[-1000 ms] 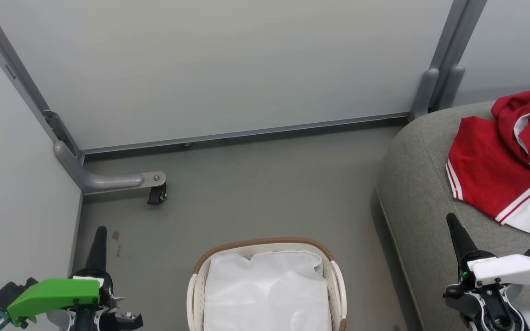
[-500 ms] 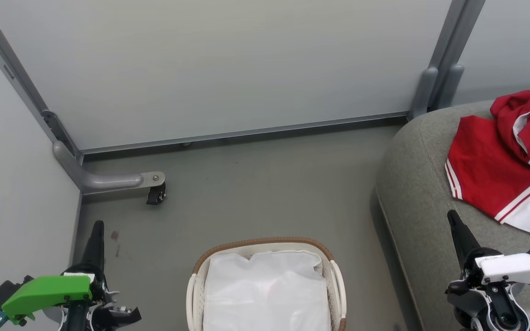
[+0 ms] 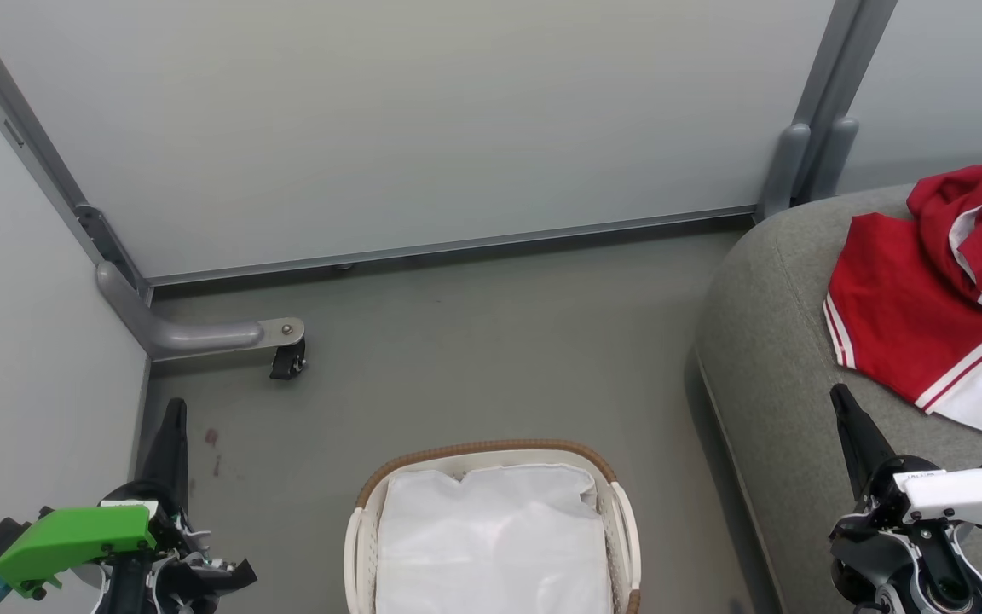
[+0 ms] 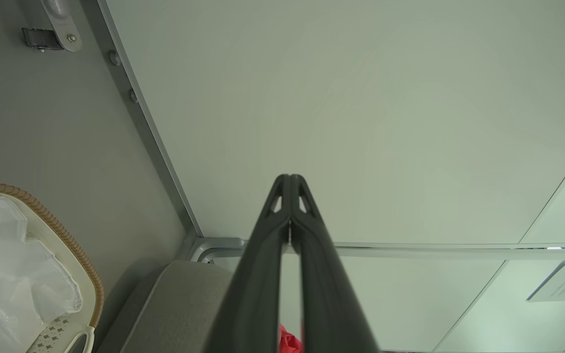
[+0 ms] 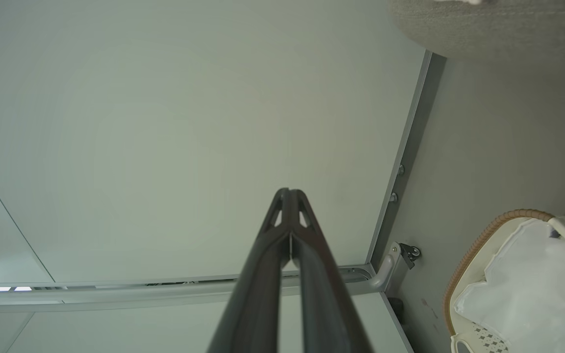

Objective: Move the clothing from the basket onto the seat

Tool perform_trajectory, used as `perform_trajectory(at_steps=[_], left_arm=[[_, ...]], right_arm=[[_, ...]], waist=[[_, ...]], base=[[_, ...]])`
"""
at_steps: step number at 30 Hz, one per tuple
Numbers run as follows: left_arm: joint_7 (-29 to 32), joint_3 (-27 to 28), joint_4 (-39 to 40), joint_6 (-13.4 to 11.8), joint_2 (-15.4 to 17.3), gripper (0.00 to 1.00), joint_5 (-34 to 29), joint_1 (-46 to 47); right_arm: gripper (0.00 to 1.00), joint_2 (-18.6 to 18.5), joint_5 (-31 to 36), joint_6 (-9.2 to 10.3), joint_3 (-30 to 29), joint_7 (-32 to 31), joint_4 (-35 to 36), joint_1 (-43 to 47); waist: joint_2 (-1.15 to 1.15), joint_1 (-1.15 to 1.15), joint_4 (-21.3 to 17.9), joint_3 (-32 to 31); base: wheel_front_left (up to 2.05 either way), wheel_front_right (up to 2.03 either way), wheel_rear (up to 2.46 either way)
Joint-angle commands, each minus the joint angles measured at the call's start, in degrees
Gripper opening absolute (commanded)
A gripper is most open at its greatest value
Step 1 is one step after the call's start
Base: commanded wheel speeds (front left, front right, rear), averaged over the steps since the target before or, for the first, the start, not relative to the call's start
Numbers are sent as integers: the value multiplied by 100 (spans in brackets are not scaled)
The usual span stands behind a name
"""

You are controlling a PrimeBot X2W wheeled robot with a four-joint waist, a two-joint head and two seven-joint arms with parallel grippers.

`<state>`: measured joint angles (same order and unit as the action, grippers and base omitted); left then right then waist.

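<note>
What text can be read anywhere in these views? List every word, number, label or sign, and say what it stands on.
None can be read.
Paper notice on the wall panel, left wrist view: lines of small print, too blurred to read.
Right tool, white cover: small dark marking, too small to read.
Clothing on the seat: no lettering shows.

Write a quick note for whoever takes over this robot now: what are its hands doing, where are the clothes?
Left gripper: shut, empty, left of the basket.
Right gripper: shut, empty, by the seat's near edge.
Clothing: red and white, lying on the seat.
Basket: on the floor, showing its white liner.
Done: clothes moved, as far as visible. Left: nothing apparent.
</note>
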<state>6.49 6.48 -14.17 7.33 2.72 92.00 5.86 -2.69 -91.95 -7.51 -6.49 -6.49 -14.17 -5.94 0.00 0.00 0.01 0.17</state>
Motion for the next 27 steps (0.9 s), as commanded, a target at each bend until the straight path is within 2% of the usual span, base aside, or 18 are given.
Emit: perform_trajectory(at_steps=[1,27], left_arm=[[29,23,22,27,29,0,52,68],[25,21,21,26,29,0,51,67]], right_arm=[[0,-36,-56,4,-17,-25,31,-49],[0,-35,-55,4,-15,-24,29,-49]], waist=[[0,0,0,0],[0,0,0,0]], base=[[0,0,0],[0,0,0]])
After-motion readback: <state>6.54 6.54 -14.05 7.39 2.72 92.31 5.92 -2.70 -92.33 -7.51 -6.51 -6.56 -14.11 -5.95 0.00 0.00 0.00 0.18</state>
